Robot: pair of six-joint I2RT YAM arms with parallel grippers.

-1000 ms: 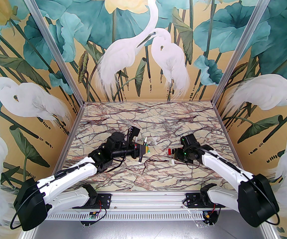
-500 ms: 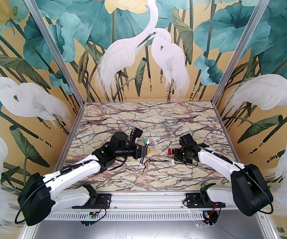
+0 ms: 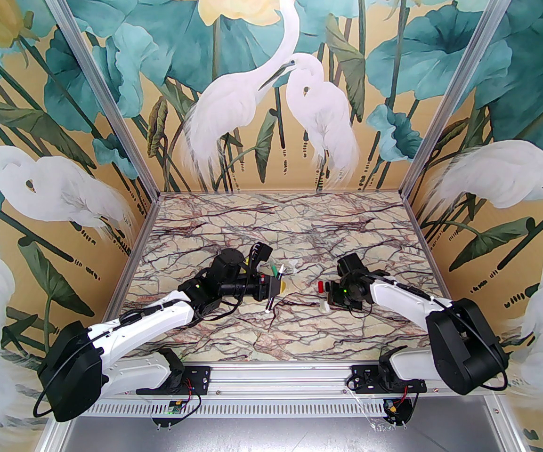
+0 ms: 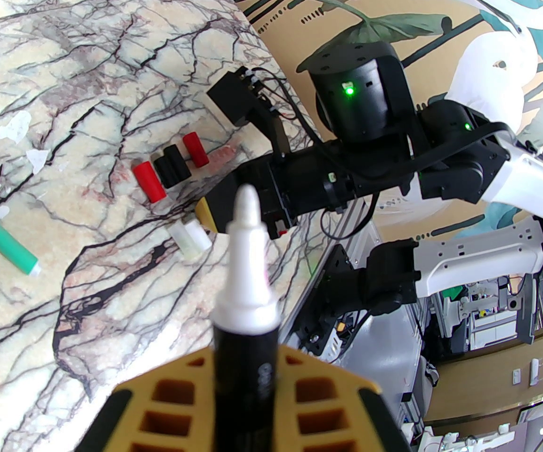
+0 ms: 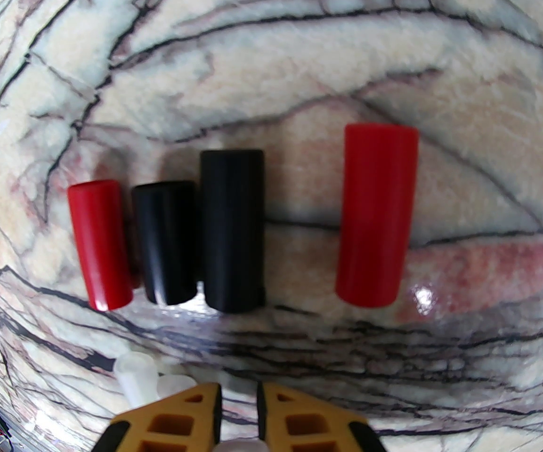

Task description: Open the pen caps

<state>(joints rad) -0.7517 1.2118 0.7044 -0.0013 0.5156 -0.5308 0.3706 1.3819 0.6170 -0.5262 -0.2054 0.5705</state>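
Pinching slim black plastic pen (image 4: 247, 299) in my left gripper (image 4: 247, 370); light, slippery, grab mid-barrel; right gripper (image 5: 238, 398) closed on a small whitish piece.

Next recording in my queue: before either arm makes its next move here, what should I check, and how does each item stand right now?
1. Cap off the black pen: ok, its white nib is bare.
2. Hold of the left gripper on that pen: ok, shut on the barrel.
3. The right gripper free: not yet, above the table, a small whitish piece between its fingertips.
4. Loose caps set down: ok, two red caps, two black caps and two white caps lie on the table.
5. The green pen opened: cannot tell.
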